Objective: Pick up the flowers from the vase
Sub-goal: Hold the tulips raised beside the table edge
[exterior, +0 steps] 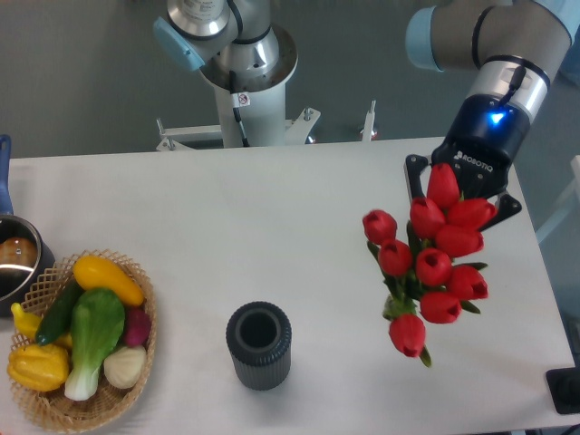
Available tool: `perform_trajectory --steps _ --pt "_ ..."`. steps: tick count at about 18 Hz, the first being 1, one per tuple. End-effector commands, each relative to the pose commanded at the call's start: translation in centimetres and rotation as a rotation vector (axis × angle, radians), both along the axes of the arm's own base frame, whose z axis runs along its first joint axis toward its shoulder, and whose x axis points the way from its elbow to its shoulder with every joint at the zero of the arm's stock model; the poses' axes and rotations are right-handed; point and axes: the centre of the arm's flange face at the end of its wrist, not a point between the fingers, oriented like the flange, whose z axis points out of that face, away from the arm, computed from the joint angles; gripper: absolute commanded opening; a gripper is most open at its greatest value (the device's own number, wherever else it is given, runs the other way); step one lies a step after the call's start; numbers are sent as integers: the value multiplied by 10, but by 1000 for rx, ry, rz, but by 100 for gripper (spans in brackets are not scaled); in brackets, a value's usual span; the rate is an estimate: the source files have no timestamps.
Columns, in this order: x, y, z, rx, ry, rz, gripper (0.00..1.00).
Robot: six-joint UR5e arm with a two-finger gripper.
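The flowers (430,263), a bunch of red tulip buds with green stems, hang in the air over the right side of the table, clear of the vase. My gripper (458,195) is shut on the bunch near its top, its fingers mostly hidden behind the buds. The vase (259,345), a short dark grey ribbed cylinder, stands upright and empty near the table's front edge, well to the left of the flowers.
A wicker basket (136,362) of vegetables sits at the front left. A metal pot (16,263) shows at the left edge. The arm's base (240,63) stands behind the table. The table's right edge (535,272) runs close to the flowers.
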Motion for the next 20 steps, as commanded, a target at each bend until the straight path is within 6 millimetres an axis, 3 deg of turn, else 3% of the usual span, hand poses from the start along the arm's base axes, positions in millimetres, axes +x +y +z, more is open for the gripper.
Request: perform_trajectory --steps 2,6,9,14,20 --pt "-2 -1 -5 -33 42 -9 0" --pt "-7 -11 -35 -151 112 -42 0" --pt "-10 -27 -68 -264 88 -9 0" --pt "-5 -35 -90 -477 32 23 0" --pt "5 -25 -113 -669 55 -13 0"
